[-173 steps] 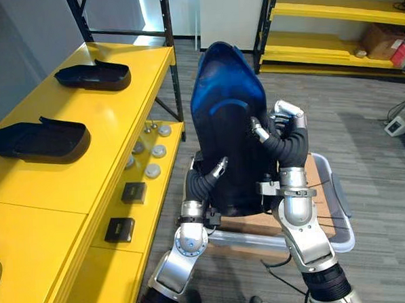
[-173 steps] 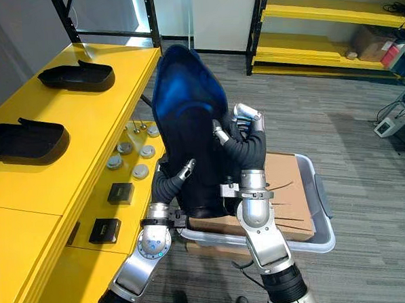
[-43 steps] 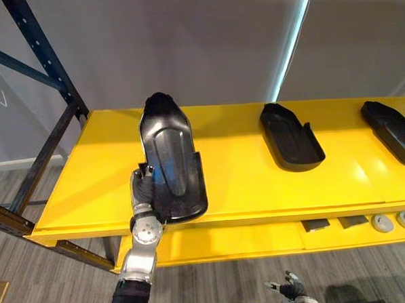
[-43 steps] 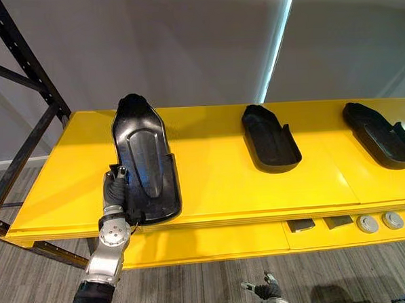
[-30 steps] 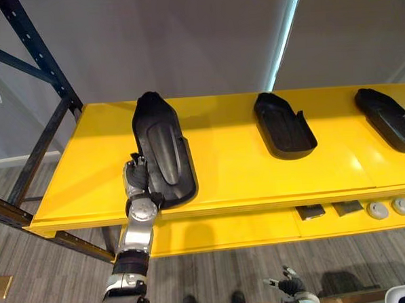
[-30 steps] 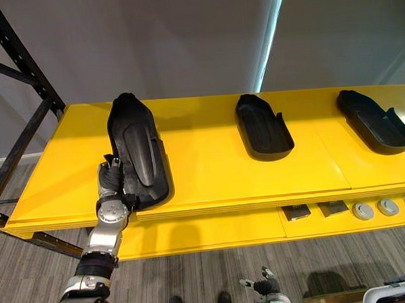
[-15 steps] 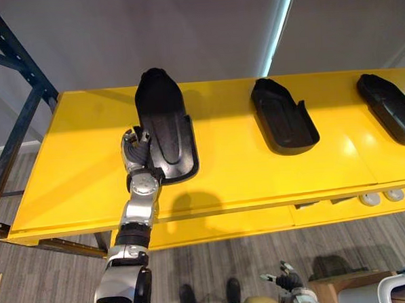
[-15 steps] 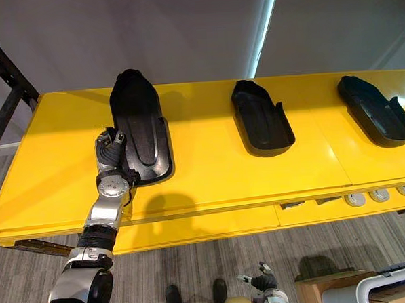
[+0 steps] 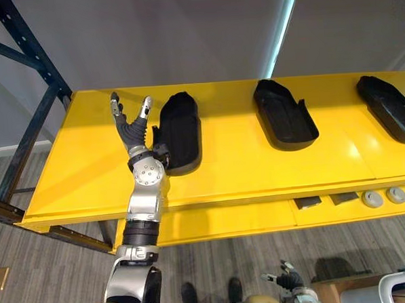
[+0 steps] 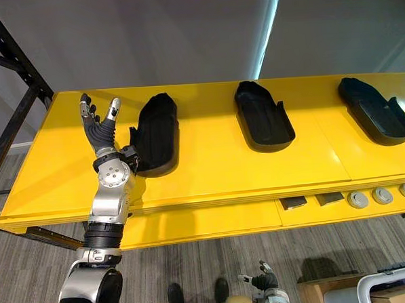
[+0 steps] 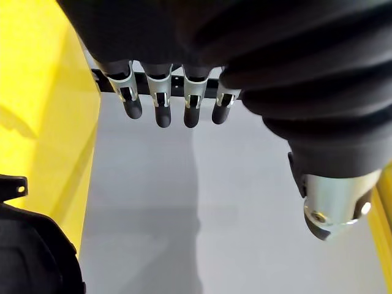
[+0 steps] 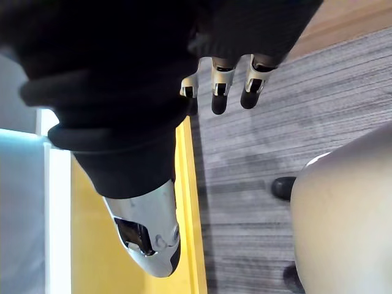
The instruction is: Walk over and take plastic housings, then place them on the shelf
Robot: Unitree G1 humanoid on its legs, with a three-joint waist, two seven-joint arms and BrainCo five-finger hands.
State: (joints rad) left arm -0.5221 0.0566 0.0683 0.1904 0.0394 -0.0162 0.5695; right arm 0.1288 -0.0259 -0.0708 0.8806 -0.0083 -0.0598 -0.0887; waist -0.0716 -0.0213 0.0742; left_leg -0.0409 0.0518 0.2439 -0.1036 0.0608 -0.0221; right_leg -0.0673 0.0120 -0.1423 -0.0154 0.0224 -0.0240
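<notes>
Three black plastic housings lie in a row on the yellow shelf. The leftmost housing rests free on the shelf top. My left hand is raised just to its left, open with fingers spread and holding nothing, a small gap apart from it. The left wrist view looks past straight fingers, with a corner of that housing beside them. The middle housing and the right housing lie further along. My right hand hangs low in front of the shelf, open and empty, its fingers straight.
A lower yellow ledge holds small black blocks and grey discs. A dark rack upright stands at the shelf's left end. A grey bin's rim shows on the floor at the lower right.
My left hand has let go of the leftmost housing, opened wide and lifted off to its left. The housing now lies on the shelf alone.
</notes>
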